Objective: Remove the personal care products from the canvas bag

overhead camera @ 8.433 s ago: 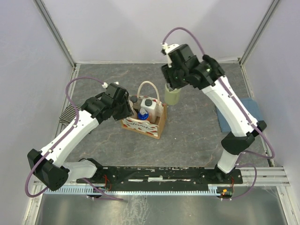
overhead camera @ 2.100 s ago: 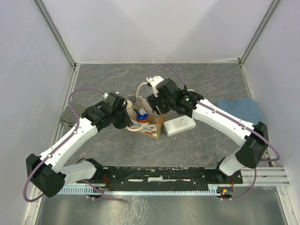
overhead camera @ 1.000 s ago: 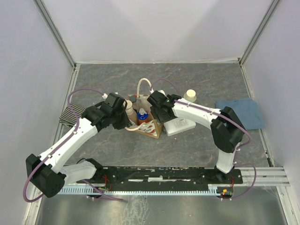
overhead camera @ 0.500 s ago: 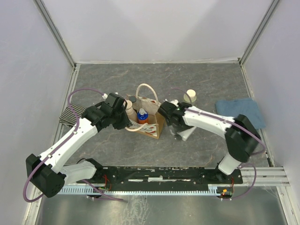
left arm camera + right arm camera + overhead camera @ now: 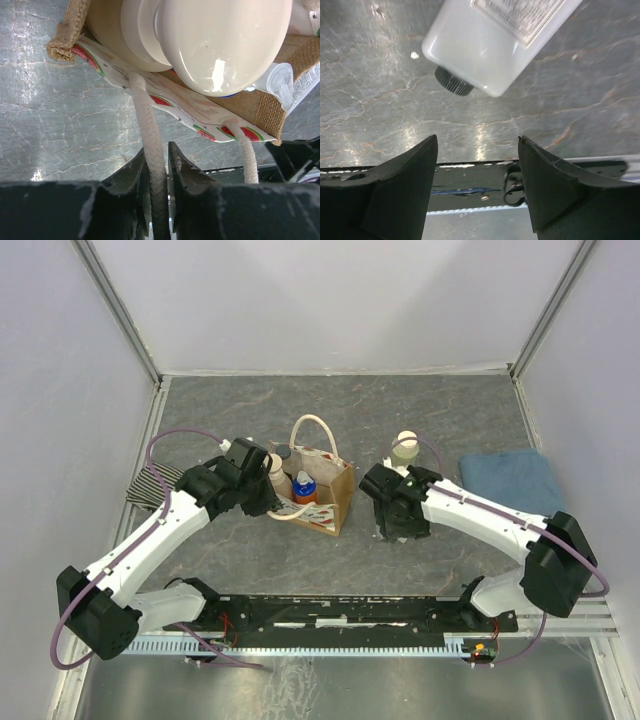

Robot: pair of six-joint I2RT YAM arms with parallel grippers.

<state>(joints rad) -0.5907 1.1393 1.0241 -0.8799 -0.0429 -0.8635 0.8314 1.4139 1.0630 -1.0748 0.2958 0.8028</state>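
The canvas bag [image 5: 322, 496] stands mid-table with a tan pump bottle [image 5: 275, 469] and a blue-and-orange bottle [image 5: 303, 486] in it. My left gripper [image 5: 264, 500] is at the bag's left side, shut on its cream rope handle [image 5: 149, 115]; the pump bottle [image 5: 220, 40] looms right above the jaws. A pale yellow-green bottle [image 5: 404, 449] stands upright right of the bag. My right gripper [image 5: 400, 524] is open over the table; the white bottle [image 5: 495, 35] with black cap [image 5: 453, 82] lies on its side just beyond the open jaws [image 5: 477, 145]. My arm hides it from above.
A folded blue cloth [image 5: 512, 476] lies at the right edge. A black-and-white striped cloth [image 5: 147, 484] lies at the left edge, beside my left arm. The black base rail [image 5: 350, 612] runs along the near edge.
The white bottle has left the bag and lies on the table. My right gripper has come down close to that bottle. The left gripper has closed on the handle.
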